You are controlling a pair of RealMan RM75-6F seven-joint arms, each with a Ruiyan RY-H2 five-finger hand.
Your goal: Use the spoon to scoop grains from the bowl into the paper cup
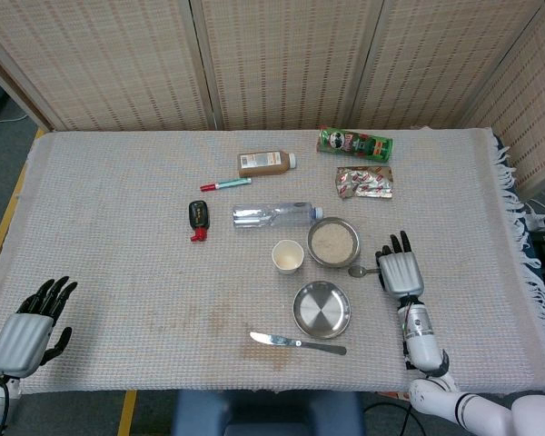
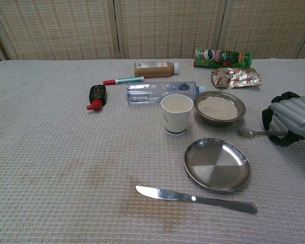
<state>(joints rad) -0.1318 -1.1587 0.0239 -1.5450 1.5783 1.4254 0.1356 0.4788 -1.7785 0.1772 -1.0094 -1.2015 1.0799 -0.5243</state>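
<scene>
Right hand point(image 2: 290, 118) low over the spoon point(image 2: 256, 133) handle near the right edge of the bench point(image 2: 51, 152), fingers curled down around the handle end; cannot tell whether clamped on it or only touching. Spoon flat on the cloth, its scoop end pointing left, just right of the bowl point(image 2: 219, 108). Bowl filled with pale grains, paper cup point(image 2: 176, 114) upright just to its left, the two near but apart. Round metal plate point(image 2: 217, 163) nearer the front edge, with a knife point(image 2: 195, 199) lying closer still to that edge. Clear bottle point(image 2: 160, 92) on its side behind the cup. Left hand point(image 1: 27, 329) by the front left corner, well apart from everything, fingers spread and holding nothing.
</scene>
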